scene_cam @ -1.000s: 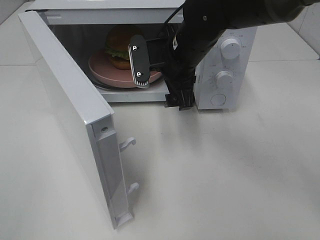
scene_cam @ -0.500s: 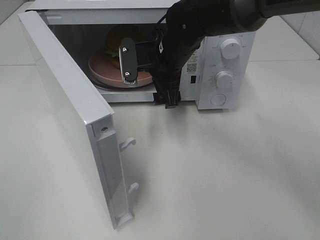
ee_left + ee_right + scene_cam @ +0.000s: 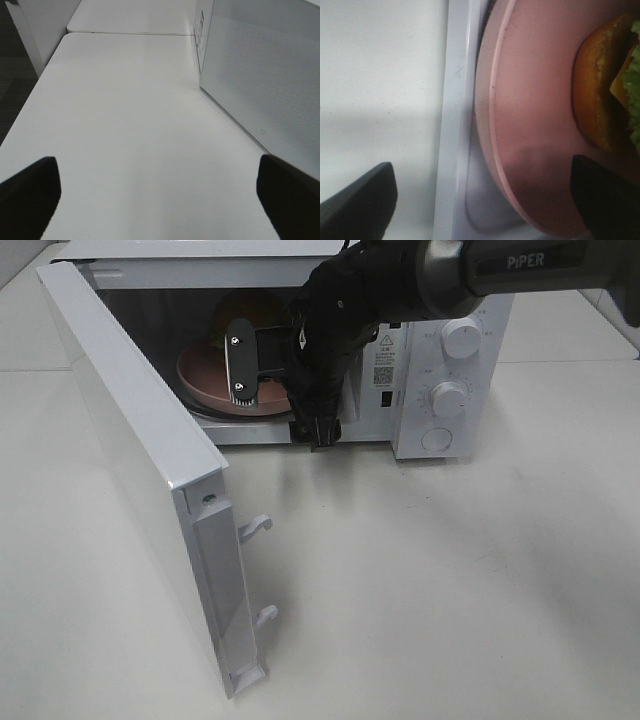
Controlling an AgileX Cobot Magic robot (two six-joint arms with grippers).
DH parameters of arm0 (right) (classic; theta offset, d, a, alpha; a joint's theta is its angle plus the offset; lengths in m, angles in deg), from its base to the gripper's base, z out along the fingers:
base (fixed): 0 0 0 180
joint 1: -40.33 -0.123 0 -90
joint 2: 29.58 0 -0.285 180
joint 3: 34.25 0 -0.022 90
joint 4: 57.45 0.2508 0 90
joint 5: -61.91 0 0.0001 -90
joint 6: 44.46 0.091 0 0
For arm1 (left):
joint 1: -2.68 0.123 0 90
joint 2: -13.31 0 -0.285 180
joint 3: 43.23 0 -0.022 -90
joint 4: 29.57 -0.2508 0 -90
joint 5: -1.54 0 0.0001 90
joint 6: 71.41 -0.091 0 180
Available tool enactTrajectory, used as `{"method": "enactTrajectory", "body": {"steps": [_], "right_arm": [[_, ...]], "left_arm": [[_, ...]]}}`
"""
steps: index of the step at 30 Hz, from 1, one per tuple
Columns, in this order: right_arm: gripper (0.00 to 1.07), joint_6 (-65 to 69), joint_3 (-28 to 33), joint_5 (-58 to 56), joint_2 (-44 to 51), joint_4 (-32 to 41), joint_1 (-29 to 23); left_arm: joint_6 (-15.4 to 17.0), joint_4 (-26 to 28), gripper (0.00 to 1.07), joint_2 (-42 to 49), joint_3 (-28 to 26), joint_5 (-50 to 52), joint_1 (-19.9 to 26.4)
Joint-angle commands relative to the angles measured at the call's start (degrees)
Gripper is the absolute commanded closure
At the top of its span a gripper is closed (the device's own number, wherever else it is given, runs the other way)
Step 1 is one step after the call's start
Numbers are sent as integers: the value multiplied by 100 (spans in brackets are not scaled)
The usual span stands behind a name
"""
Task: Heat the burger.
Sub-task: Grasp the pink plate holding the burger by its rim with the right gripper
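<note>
Leftward across the open microwave has swung the right gripper, jaws spread, empty; beyond it the soft, topple-prone burger is best moved by its pink plate

The burger, deep inside the microwave, is almost wholly hidden behind the right arm, with just a sliver of bun showing! The pink plate under it is half covered too. Up close, the burger runs off the picture's edge. The right gripper's fingers are only dark, blurred corners, and so are the left gripper's fingers. The label on the microwave's front is too small to read.
</note>
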Motion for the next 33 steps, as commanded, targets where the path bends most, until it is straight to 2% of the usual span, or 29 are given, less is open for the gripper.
{"method": "enactTrajectory", "body": {"steps": [1, 19, 33], "right_arm": [[18, 63, -212, 11, -178, 0, 109], [19, 63, -670, 0, -493, 0, 241], [22, 120, -882, -11, -699, -17, 97]], "left_arm": [[0, -17, 7, 97, 17, 34, 17], [0, -103, 7, 97, 17, 34, 17], [0, -138, 7, 97, 17, 29, 17]]}}
